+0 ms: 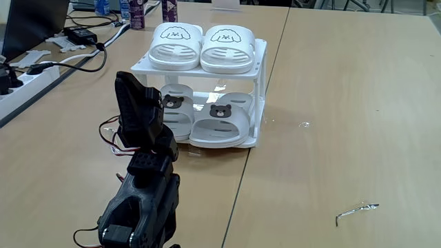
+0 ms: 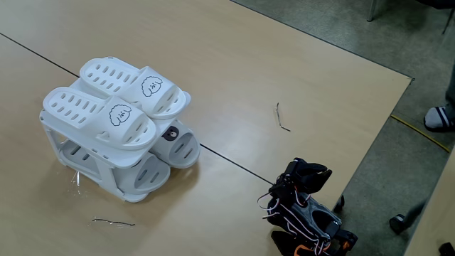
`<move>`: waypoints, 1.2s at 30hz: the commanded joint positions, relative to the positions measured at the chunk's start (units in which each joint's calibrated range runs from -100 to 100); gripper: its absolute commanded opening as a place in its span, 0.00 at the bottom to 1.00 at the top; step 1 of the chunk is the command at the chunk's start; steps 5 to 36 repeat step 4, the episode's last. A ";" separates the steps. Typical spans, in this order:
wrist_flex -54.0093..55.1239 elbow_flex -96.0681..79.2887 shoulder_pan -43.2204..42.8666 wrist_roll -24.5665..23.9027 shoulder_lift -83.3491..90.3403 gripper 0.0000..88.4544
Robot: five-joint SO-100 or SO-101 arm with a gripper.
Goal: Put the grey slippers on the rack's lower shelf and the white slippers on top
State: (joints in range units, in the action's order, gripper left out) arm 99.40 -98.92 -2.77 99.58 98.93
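I count two white slippers (image 1: 201,45) on top of the rack (image 1: 260,89), two grey slippers (image 1: 219,122) on the lower shelf (image 1: 249,142). Arm folded, clear of rack; gripper (image 1: 132,96) shut.

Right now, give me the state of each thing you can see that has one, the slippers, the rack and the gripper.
white slippers: both side by side on the rack's top tier.
grey slippers: both on the lower shelf, toes outward.
rack: upright, both tiers filled.
gripper: raised clear of the rack, holding nothing; shut.
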 commanded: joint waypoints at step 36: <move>0.17 -0.18 -0.27 0.42 -0.02 0.01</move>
